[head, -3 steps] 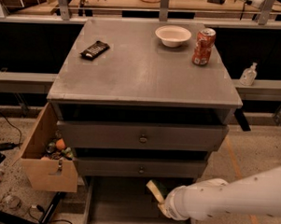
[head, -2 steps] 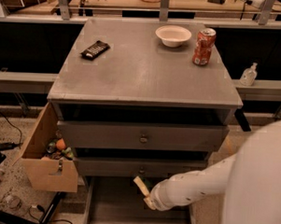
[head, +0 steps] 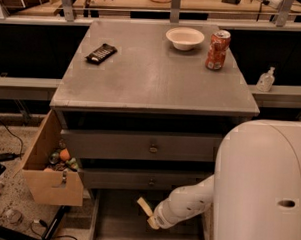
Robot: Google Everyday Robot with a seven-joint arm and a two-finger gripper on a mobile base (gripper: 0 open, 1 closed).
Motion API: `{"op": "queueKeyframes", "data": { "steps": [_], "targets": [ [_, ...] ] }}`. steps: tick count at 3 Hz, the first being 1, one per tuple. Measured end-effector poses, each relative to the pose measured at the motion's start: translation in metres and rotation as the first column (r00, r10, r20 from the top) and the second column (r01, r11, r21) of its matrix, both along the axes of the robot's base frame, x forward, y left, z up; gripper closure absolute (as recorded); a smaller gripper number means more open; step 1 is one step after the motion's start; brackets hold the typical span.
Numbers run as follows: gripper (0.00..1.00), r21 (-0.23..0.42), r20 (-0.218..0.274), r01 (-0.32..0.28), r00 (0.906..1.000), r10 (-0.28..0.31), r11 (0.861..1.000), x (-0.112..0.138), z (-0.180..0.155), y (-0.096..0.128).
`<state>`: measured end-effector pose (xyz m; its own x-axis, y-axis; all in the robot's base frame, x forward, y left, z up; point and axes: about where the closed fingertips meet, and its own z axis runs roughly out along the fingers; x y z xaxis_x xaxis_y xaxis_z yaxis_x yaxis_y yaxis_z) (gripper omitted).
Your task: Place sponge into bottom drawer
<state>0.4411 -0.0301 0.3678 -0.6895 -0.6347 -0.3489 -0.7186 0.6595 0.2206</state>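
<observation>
My gripper is at the end of the white forearm, low in the view, just above the open bottom drawer and in front of the middle drawer's face. A pale yellow strip sticks out at the gripper's end. I cannot tell whether it is the sponge. No other sponge shows anywhere. The bottom drawer is pulled out as a wide grey tray under the two knobbed drawers, and its visible floor looks bare.
My white arm housing fills the right foreground and hides the drawer's right part. On the cabinet top are a black ridged bar, a white bowl and a red can. A cardboard box with small items hangs at the left.
The gripper has moved left over the open bottom drawer. The white arm housing has swung into the right foreground. Things on the cabinet top have not moved.
</observation>
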Motion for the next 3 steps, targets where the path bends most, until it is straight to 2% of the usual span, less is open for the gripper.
{"op": "queueKeyframes", "data": {
  "steps": [1,2,3],
  "targets": [
    [1.0,0.0,0.0,0.0,1.0,0.0,1.0,0.0,0.0,0.0],
    [1.0,0.033,-0.006,0.0,1.0,0.0,0.999,0.002,-0.005,-0.003],
    [1.0,0.156,-0.041,-0.046,0.9978,0.053,0.987,-0.001,-0.028,0.008]
  ]
}}
